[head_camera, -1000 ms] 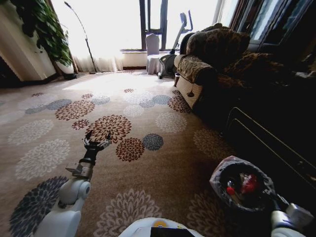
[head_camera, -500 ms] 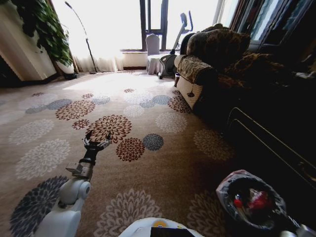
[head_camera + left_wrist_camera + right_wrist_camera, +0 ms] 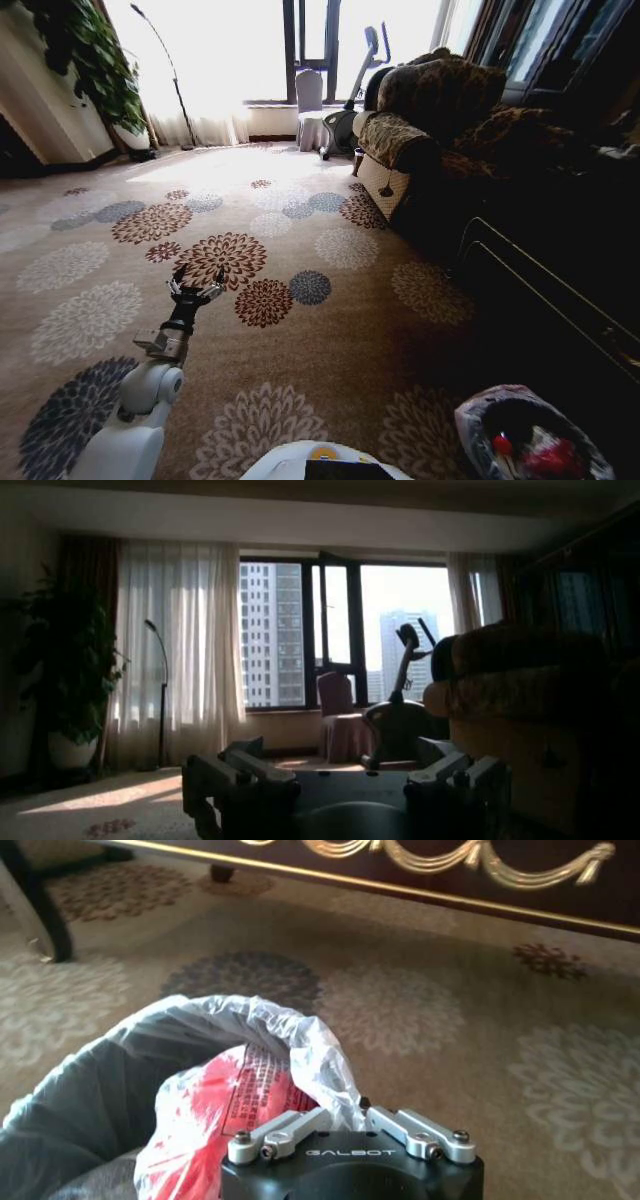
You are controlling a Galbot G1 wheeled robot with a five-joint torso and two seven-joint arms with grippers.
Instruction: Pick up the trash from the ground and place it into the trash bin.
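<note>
Right gripper (image 3: pixel 352 1119) is on the bin (image 3: pixel 470 425). From its wrist view we see the jaws drawn together on the pale liner (image 3: pixel 300 1035) at the rim, and we read that as a pinch on the bag's edge rather than a loose touch. The bin sits on the carpet (image 3: pixel 330 340) at the robot's near right, mouth up. Trash is already inside: a crumpled clear wrapper with red print (image 3: pixel 235 1110) lies just under the right jaws, though its long axis is too crumpled for us to call. So the bin is hard against the right arm. The left gripper (image 3: pixel 195 287) hangs well apart over the flowered carpet on the other side, jaws spread wide and holding nothing. The right arm is plainly the nearer one for anything that concerns the bin. We spot no loose litter on the stretch of carpet ahead. Set against a second ago, the bin has slid down towards the robot's near right. The carpet pattern and the left arm sit exactly where they were. That tells us the bin moved and the camera did not.
</note>
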